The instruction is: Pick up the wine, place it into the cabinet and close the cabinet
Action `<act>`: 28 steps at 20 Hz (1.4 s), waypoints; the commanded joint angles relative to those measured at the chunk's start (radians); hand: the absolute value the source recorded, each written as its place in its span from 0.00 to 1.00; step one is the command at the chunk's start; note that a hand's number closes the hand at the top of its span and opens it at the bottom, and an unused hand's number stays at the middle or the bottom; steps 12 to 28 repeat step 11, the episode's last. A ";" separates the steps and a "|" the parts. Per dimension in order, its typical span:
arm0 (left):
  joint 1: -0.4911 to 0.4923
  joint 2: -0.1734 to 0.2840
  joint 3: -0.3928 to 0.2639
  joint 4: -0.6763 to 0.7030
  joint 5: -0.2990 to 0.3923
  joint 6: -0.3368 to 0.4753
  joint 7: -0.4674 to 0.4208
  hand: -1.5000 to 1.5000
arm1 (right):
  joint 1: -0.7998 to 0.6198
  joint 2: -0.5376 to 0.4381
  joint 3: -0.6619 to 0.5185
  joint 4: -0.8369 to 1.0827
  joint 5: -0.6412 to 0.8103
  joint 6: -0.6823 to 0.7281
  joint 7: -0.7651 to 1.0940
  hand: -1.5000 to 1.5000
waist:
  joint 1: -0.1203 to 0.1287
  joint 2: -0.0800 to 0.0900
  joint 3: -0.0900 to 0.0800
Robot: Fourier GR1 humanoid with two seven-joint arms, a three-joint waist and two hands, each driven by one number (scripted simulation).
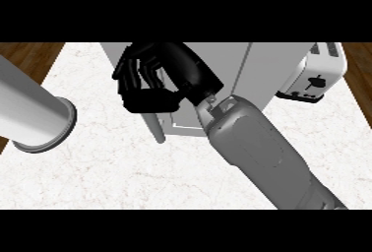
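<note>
The white cabinet (pixel 240 69) stands at the back of the counter's middle. Its door (pixel 155 127) stands out toward me as a thin grey edge at the cabinet's front left. My right hand (pixel 156 78) reaches in from the lower right and hovers over the cabinet's left front, just above the door's edge. Its fingers are curled toward the thumb and nothing shows between them. No wine bottle shows anywhere; the hand and forearm hide part of the cabinet's front. A grey-white cylinder with a dark-rimmed base stands on the counter at the left edge; my left arm is out of view.
A white toaster (pixel 316 74) stands at the back right, beside the cabinet. The marble counter (pixel 123 172) runs across the view, with brown wooden floor (pixel 25 56) past its left and right edges.
</note>
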 commanded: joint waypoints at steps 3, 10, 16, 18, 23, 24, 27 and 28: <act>-0.081 -0.048 -0.083 0.015 -0.058 0.072 0.013 0.00 | -0.065 -0.093 -0.123 0.170 0.035 -0.007 -0.066 1.00 | -0.013 0.033 0.010; -0.154 -0.076 -0.121 0.076 -0.086 0.105 0.023 0.00 | -0.054 -0.127 -0.134 0.191 0.024 0.019 -0.120 1.00 | -0.023 0.035 0.010; -0.180 -0.067 -0.109 0.110 -0.090 0.095 0.020 0.00 | -0.016 -0.140 -0.132 0.181 0.016 0.032 -0.155 1.00 | -0.036 0.038 0.010; -0.180 -0.067 -0.109 0.110 -0.090 0.095 0.020 0.00 | -0.016 -0.140 -0.132 0.181 0.016 0.032 -0.155 1.00 | -0.036 0.038 0.010; -0.180 -0.067 -0.109 0.110 -0.090 0.095 0.020 0.00 | -0.016 -0.140 -0.132 0.181 0.016 0.032 -0.155 1.00 | -0.036 0.038 0.010; -0.180 -0.067 -0.109 0.110 -0.090 0.095 0.020 0.00 | -0.016 -0.140 -0.132 0.181 0.016 0.032 -0.155 1.00 | -0.036 0.038 0.010; -0.180 -0.067 -0.109 0.110 -0.090 0.095 0.020 0.00 | -0.016 -0.140 -0.132 0.181 0.016 0.032 -0.155 1.00 | -0.036 0.038 0.010; -0.180 -0.067 -0.109 0.110 -0.090 0.095 0.020 0.00 | -0.016 -0.140 -0.132 0.181 0.016 0.032 -0.155 1.00 | -0.036 0.038 0.010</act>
